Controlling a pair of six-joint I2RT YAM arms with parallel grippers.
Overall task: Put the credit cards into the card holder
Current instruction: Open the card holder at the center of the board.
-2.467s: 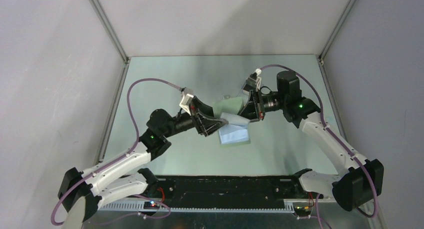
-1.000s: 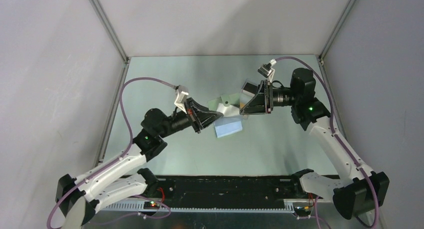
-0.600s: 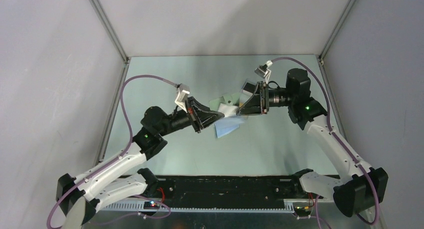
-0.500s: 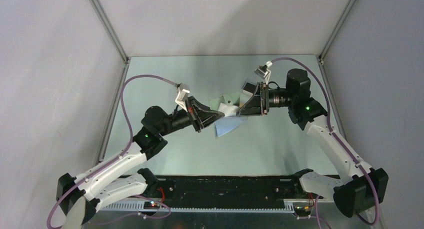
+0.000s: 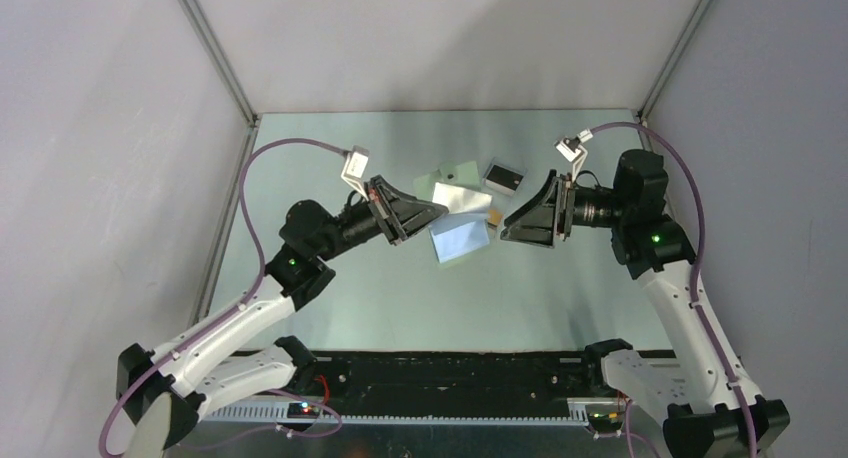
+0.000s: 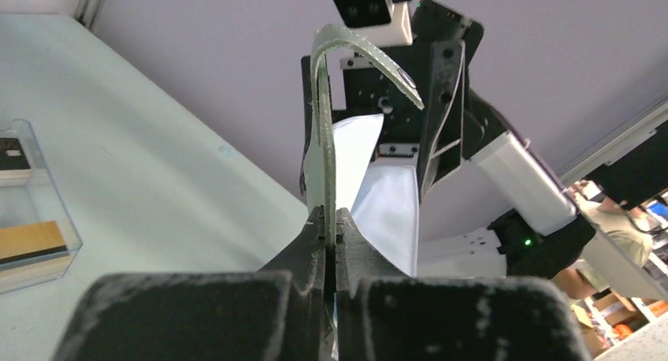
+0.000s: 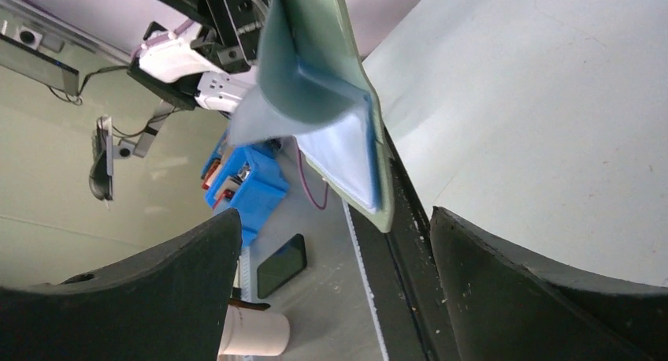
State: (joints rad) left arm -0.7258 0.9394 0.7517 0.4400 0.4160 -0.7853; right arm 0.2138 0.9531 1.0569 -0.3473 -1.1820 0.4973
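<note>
No print on the cards or on the card holder is large enough to read in any view.

The left end effector [image 5: 434, 216] is clamped tight on one edge of the card holder [image 5: 461, 240] and holds it clear of the counter [image 5: 330, 163]. The left wrist view shows the two fingers [image 6: 311, 243] pressed together on the grey-green wall, which rises edge-on from the pinch. The wall curls over at the top into the snap tab. The holder hangs open, with its bluish-grey inside turned up to the overhead camera.

The right end effector [image 5: 506, 227] is spread wide and holds nothing. Its tips are near the holder's free edge, and from above they look apart from it. The right wrist view looks between the two dark fingers [image 7: 134, 290] at the open holder [image 7: 323, 85], green outside and blue-grey inside, with a pale inner pocket at its lower corner.

The overhead view shows the clear tray [image 5: 487, 165] on the counter behind the holder, with a black credit card [image 5: 504, 178] in it. A sliver of orange [image 5: 493, 216] shows just beside the holder. The left wrist view shows two cards in the tray [image 6: 55, 195], one black [image 6: 8, 152] and one orange-gold [image 6: 30, 241]. The right wrist view takes in the room beyond the counter: a blue bin [image 7: 254, 189], a dark phone [image 7: 281, 265] and a white cup [image 7: 252, 334].
</note>
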